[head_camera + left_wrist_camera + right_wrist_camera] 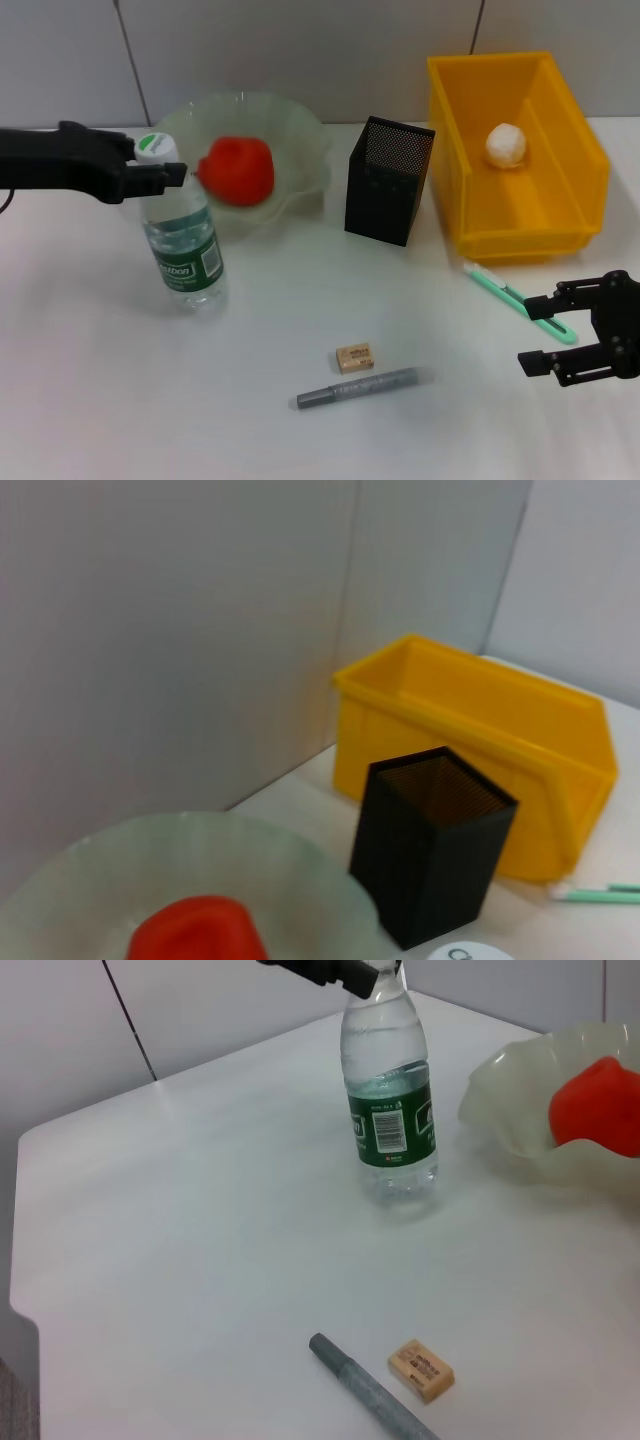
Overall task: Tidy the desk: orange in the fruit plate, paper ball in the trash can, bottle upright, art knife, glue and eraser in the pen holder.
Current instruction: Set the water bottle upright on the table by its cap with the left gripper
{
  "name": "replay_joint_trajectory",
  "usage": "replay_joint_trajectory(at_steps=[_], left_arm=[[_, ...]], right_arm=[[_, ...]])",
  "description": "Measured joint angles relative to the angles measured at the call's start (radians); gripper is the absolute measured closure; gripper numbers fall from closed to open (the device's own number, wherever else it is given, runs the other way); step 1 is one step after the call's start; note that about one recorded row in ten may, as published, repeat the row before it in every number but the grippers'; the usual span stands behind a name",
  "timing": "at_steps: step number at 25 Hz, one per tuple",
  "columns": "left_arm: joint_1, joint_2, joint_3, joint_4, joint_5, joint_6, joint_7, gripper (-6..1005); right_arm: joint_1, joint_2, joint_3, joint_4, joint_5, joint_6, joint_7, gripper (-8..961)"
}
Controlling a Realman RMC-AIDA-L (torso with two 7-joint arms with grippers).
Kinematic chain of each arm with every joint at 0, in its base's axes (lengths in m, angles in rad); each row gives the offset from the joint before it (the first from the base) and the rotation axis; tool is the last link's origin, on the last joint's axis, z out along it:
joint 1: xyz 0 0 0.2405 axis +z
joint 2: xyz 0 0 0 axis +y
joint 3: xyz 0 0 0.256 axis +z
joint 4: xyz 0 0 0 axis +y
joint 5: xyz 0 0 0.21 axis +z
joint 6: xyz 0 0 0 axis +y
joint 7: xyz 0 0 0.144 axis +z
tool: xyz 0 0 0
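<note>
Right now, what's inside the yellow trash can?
Only the paper ball shows, lying on the floor of the trash can toward its back. The near wall hides the front strip of the floor.

This looks like a test room or lab, not a home. A plain white table (300,440) stands against a bare grey panel wall (300,50). Black robot arms (60,160) reach over the table, and desk things lie on it in front of the wall.

left end effector (160,170) extended, fingers at the bottle cap | right end effector (550,330) low, fingers apart
</note>
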Motion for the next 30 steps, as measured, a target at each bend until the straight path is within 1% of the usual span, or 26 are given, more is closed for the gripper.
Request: replay_joint_trajectory(at_steps=[4,8,19,24,25,27,30], left_arm=[[0.018,-0.004,-0.001,-0.018,-0.014,-0.034,0.036,556],[0.027,0.0,-0.001,-0.059,-0.046,-0.066,0.073,555],[0.032,-0.001,-0.002,-0.079,-0.069,-0.102,0.121,554],[0.036,-0.002,-0.002,-0.08,-0.069,-0.108,0.127,554],[0.036,-0.002,-0.002,-0.08,-0.069,-0.108,0.127,554],[0.037,-0.002,-0.002,-0.081,-0.069,-0.108,0.127,554],[0.038,-0.002,-0.002,-0.085,-0.069,-0.109,0.129,554]], right_arm=[[0.0,-0.001,0.0,0.001,0.002,0.0,0.0,190],[0.0,-0.001,0.001,0.003,0.003,0.0,0.0,190],[-0.004,0.0,0.021,0.005,0.006,0.001,-0.012,191],[-0.005,0.014,0.06,0.021,0.007,0.004,-0.059,191],[-0.003,0.023,0.078,0.032,0.007,0.008,-0.085,191],[-0.002,0.027,0.087,0.038,0.007,0.009,-0.097,191],[0.002,0.042,0.115,0.057,0.008,0.018,-0.144,191]])
